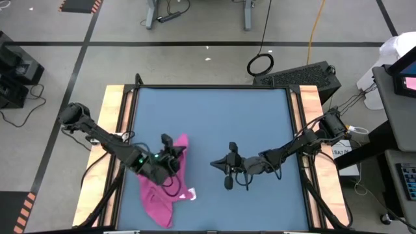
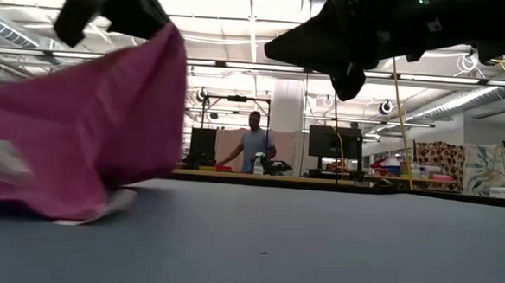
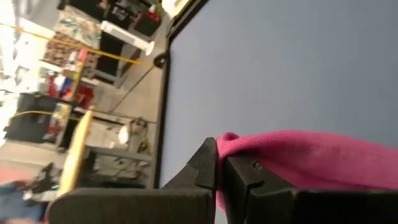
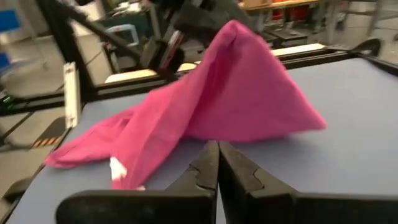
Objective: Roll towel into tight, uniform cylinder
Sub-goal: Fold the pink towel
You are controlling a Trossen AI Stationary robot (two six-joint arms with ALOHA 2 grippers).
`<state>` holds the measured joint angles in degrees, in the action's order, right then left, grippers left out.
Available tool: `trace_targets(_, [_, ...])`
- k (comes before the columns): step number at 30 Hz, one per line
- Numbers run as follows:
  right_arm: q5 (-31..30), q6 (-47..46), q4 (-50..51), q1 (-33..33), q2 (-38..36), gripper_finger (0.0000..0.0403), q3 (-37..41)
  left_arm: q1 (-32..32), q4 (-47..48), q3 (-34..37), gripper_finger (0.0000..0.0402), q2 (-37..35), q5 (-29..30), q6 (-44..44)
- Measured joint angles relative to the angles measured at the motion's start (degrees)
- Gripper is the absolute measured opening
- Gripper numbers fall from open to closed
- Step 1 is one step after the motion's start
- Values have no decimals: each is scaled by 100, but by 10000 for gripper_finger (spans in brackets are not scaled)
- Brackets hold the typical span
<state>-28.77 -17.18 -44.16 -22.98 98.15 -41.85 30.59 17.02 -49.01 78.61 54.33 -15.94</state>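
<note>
Magenta-pink towel [image 1: 162, 188] on the left half of the blue tabletop [image 1: 214, 117], toward the near edge, unrolled and rumpled. One corner lifted clear of the surface, peak of the cloth pulled up into a tent shape [image 4: 230, 93]; rest trailing down and lying on the table toward the near-left. Small white tag [image 1: 192, 194] at the towel's right near corner, resting on the tabletop.

Left gripper [image 1: 174, 151] above the towel's far end, fingers [image 3: 208, 165] pressed together on the raised corner of the cloth, pink fabric pinched between them and bunched just beside the tips [image 3: 298, 158]. In the low view, towel [image 2: 89, 124] hanging from that grip at upper left, lower folds spread on the table.

Right gripper [image 1: 227, 184] near the table's middle, to the right of the towel and apart from it, fingers [image 4: 208, 168] closed on nothing, pointing toward the draped cloth. Hovering above the surface in the low view [image 2: 347, 77], not touching the table.

Beyond the far edge of the table, a person [image 2: 254, 146] standing at a bench with monitors [image 2: 330, 144].
</note>
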Motion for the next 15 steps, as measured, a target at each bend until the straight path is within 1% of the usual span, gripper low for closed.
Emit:
trace_targets(3, [-85, -108, -26, -4, 0, 6, 0, -315, -218, 0, 12, 0, -400, -45])
trace_targets(6, [-257, -251, -19, -37, 6, 26, 0, -575, -250, 0, 12, 0, -584, 215])
trace_targets(10, [-274, -483, -28, -39, 149, 69, 0, -835, -270, 0, 12, 0, -662, 783])
trace_targets(15, [-276, -806, -118, -39, 509, 135, -2, -1029, -292, 0, 12, 0, -694, 963])
